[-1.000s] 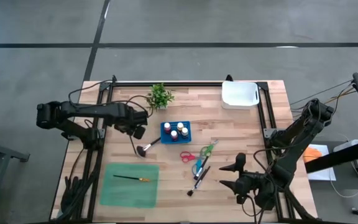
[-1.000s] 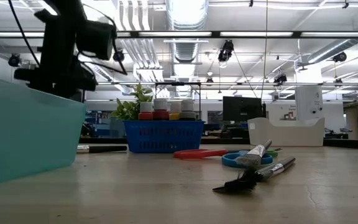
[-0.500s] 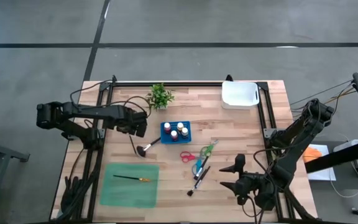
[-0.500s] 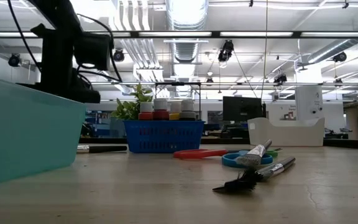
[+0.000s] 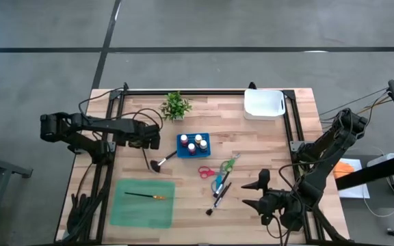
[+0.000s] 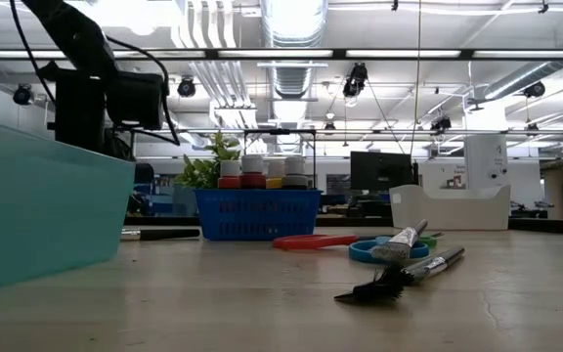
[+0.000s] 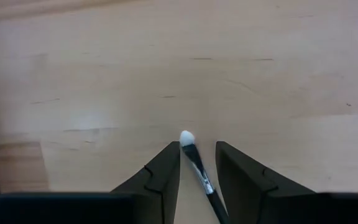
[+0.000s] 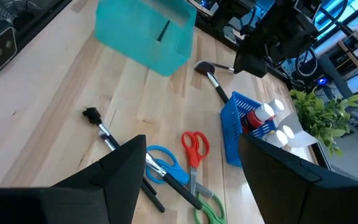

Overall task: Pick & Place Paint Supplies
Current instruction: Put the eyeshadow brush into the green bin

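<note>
My left gripper (image 5: 147, 143) hangs low over the table's left part, pointing down, fingers slightly apart (image 7: 197, 149). A thin dark brush with a white tip (image 7: 194, 163) lies on the wood between the fingers, a gap showing on each side. A wide-headed brush (image 5: 159, 164) lies just beside it. Paint bottles stand in a blue basket (image 5: 193, 144). Red scissors (image 5: 207, 171), green scissors (image 5: 228, 164), blue scissors (image 5: 219, 183) and dark brushes (image 5: 219, 197) lie right of centre. My right gripper (image 5: 254, 190) waits open at the near right.
A teal tray (image 5: 142, 203) at the near left holds one brush (image 5: 144, 196). A white bin (image 5: 263, 104) sits at the far right and a small green plant (image 5: 176, 105) at the far middle. Black frame rails run along the table's sides.
My left gripper has come down toward the table over the thin brush and has rolled about its own axis while still pointing down. The brushes, scissors and basket lie as before.
</note>
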Robot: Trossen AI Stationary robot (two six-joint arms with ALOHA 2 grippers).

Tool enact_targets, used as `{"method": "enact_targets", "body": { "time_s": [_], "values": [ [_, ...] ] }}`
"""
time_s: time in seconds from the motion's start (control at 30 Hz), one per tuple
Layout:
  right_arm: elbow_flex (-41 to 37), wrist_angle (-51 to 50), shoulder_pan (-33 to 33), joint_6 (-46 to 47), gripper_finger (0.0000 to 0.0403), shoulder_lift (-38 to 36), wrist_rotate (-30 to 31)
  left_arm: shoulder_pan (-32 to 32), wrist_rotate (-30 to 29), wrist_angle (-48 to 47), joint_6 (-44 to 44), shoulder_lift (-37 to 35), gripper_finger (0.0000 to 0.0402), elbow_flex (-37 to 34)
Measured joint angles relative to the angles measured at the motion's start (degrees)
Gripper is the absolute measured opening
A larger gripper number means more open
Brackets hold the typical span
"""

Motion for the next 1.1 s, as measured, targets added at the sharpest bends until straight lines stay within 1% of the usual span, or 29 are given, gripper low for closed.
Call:
{"method": "enact_targets", "body": {
  "time_s": [0.3,0.4,0.47,0.63,0.67,0.93,1.1],
  "values": [
    [-0.2,-0.02,0.0,-0.02,0.0254,0.02,0.0,1.64,0.03,2.38,1.44,-0.15,0.0108,-1.39],
    [-0.2,-0.01,0.0,0.01,0.0254,0.02,-0.07,1.9,0.0,3.12,1.49,-0.13,0.0103,-1.45],
    [-0.2,0.0,0.0,0.15,0.0254,0.02,-0.97,2.15,0.04,3.5,2.13,-0.07,0.0087,-1.47],
    [-0.2,0.0,0.0,0.3,0.0254,0.02,-1.52,2.38,-0.65,5.02,2.93,-0.04,0.0017,-1.47],
    [-0.22,0.0,0.0,0.31,0.0254,0.02,-1.53,2.44,-0.83,5.1,2.98,-0.02,0.0011,-1.43],
    [-0.58,-0.02,0.0,0.64,0.0254,0.04,-1.55,2.57,-2.39,8.11,6.16,-0.16,0.0003,-1.35],
    [-0.71,-0.01,0.0,1.56,0.0254,0.04,-1.55,2.61,-2.58,10.47,9.61,-0.94,0.0002,1.12]
  ]
}}
